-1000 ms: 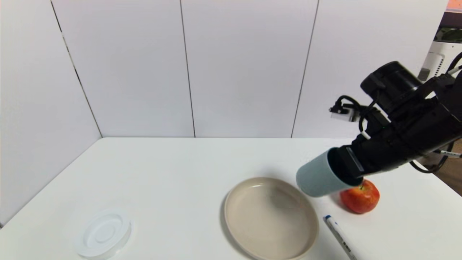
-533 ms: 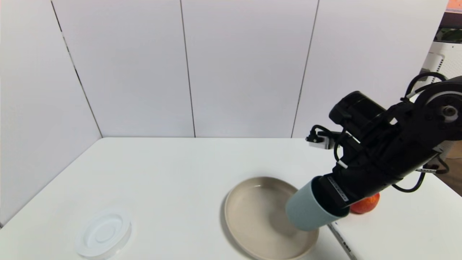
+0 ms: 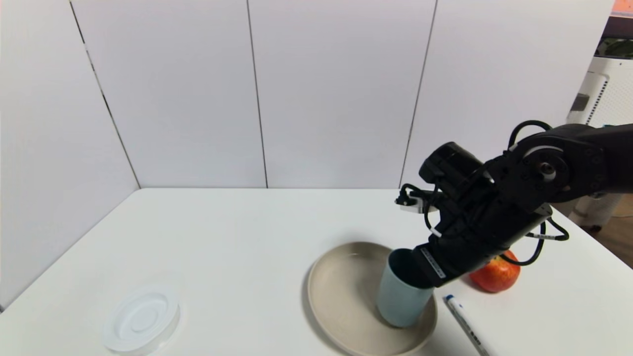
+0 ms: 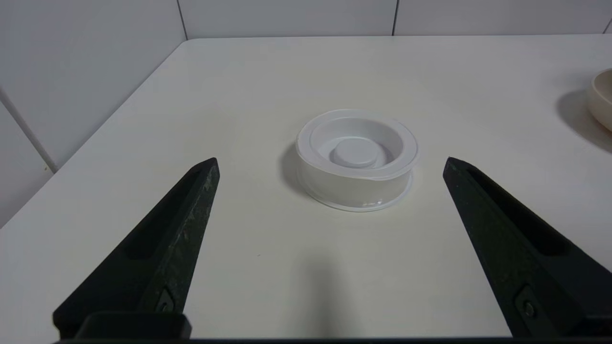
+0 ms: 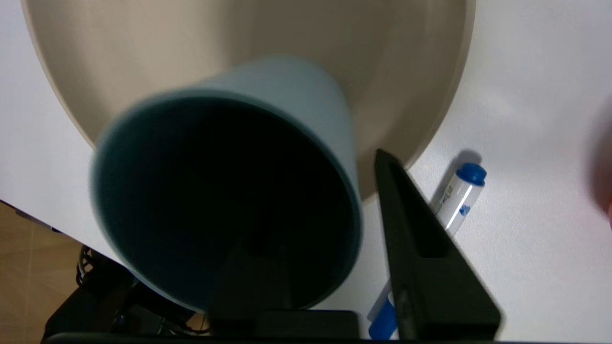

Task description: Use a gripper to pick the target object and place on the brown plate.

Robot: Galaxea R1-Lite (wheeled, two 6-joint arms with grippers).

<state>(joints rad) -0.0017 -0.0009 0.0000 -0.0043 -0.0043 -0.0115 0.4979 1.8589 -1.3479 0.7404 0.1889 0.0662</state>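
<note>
Cup [image 3: 399, 296] is being let go by my right claw [image 3: 420, 269], opening at the rim — one finger inside the dark hollow, the other [image 5: 420, 248] outside the wall. It stands nearly upright on the brown plate [image 3: 346, 296], at the edge nearest the pen [image 3: 465, 324] and the apple [image 3: 497, 274]. I judge it light, stiff and smooth, likely to tip if let go crooked — the rim is the only sensible hold. My left claw [image 4: 330, 165] hangs spread wide before the white dish [image 4: 356, 157]
</note>
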